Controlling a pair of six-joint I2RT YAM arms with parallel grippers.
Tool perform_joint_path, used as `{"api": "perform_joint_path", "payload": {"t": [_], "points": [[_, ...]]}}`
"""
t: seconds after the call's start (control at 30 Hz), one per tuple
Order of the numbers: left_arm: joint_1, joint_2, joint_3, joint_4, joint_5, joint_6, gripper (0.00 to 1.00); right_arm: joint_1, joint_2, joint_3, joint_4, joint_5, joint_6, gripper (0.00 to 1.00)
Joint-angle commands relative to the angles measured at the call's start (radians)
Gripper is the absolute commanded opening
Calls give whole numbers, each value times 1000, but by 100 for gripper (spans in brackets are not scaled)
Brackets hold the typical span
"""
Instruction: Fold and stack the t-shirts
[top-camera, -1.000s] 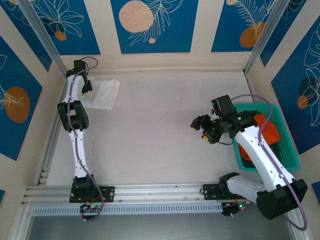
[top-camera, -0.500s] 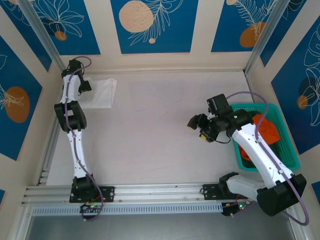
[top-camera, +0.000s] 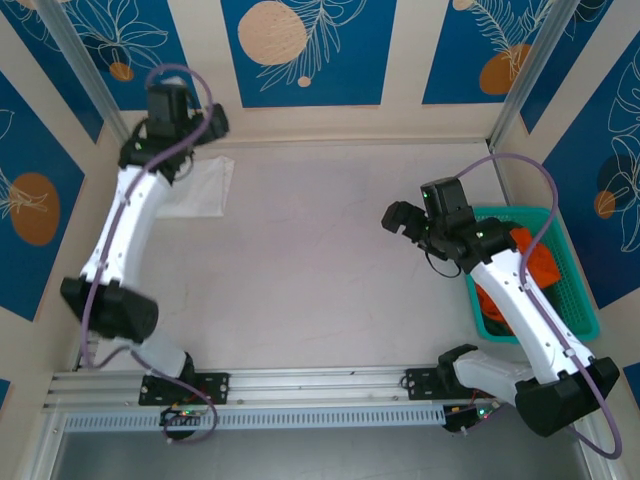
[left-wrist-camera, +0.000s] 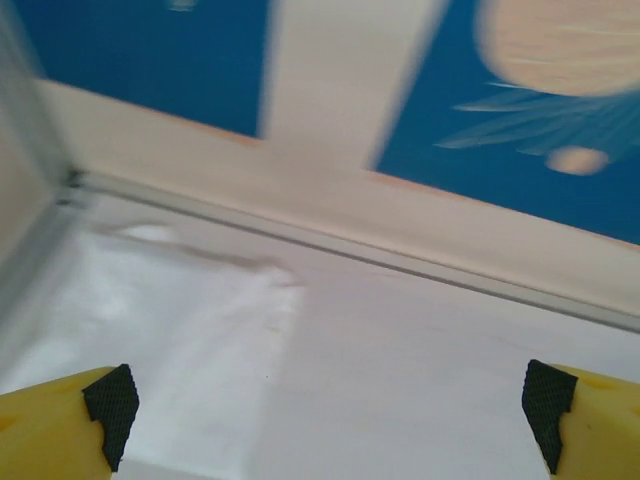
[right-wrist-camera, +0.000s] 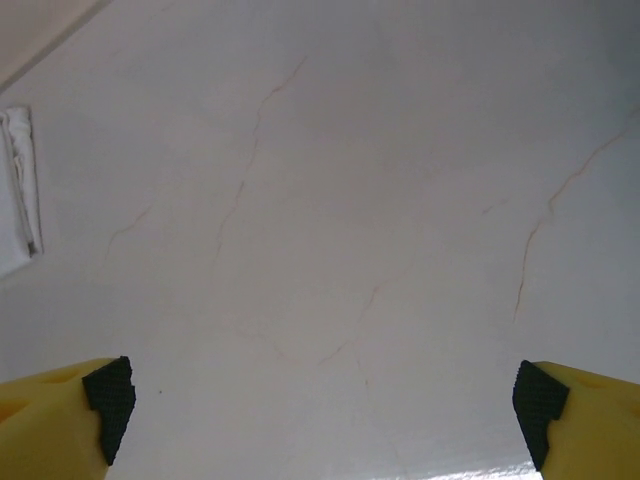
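Since half a second ago the left arm has swung up and away from the rail: its elbow now sits low on the left and its wrist hangs over the far-left corner. The left gripper (left-wrist-camera: 330, 400) has come off the white shirt (top-camera: 200, 185) and is raised above it, beside the wall (top-camera: 300, 125). The right gripper (right-wrist-camera: 325, 400) has shifted a little toward the far side, and it is still over bare table (top-camera: 300, 260) just left of the basket (top-camera: 585, 320).

The white shirt has not moved. It lies folded into a flat rectangle in the far-left corner, its far edge near the wall. The left wrist view looks down on it from above, the cloth lying below and to the left, blurred by motion. That gripper's fingers (left-wrist-camera: 105, 400) stand spread wide at the frame's lower corners with nothing between them.

The right gripper is also spread wide and holds nothing. Its fingers (right-wrist-camera: 100, 400) frame only cracked tabletop, and a sliver of the white shirt shows at the far left of that view, well apart from it.

The orange shirt (top-camera: 535, 262) is bunched in the basket at the table's right edge, partly hidden by the right arm. Whether other cloth lies under it I cannot tell.
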Motion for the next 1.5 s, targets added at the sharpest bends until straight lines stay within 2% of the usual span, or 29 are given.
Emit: {"api": "perform_joint_path", "payload": {"t": [0.0, 0.03, 0.13, 0.27, 0.37, 0.47, 0.53, 0.6, 0.77, 0.87, 1.03, 1.23, 1.37, 1.47], "points": [[-101, -92, -334, 224, -25, -76, 100, 0, 14, -63, 106, 120, -57, 99], [-130, -148, -429, 261, -52, -76, 100, -2, 25, -83, 141, 130, -77, 99], [-140, -325, -682, 308, -156, -98, 100, -2, 59, -151, 267, 127, -174, 99], [-120, -569, -916, 332, -318, 56, 100, -4, 65, -307, 515, 69, -329, 99], [-55, -743, -1108, 389, -352, 131, 100, 1, 56, -412, 646, 108, -400, 99], [39, -864, -1273, 421, -367, 190, 100, 5, 46, -486, 714, 141, -542, 99], [131, -895, -1334, 409, -294, 180, 100, -13, 42, -536, 742, 149, -602, 99], [172, -892, -1378, 434, -241, 172, 100, -52, 26, -577, 759, 107, -630, 99], [178, -799, -1450, 588, -177, 217, 100, -142, -57, -707, 849, 3, -653, 99], [177, -703, -1452, 685, -111, 285, 100, -172, -81, -787, 919, -28, -653, 99], [178, -508, -1405, 858, -2, 350, 100, -226, -79, -827, 1057, -120, -678, 99], [177, -323, -1376, 1107, -15, 314, 100, -270, 79, -801, 1283, -174, -687, 99], [179, -236, -1331, 1171, 10, 357, 100, -278, 181, -760, 1367, -204, -713, 99], [180, -168, -1288, 1201, 85, 382, 100, -282, 209, -761, 1421, -229, -741, 100]]}}
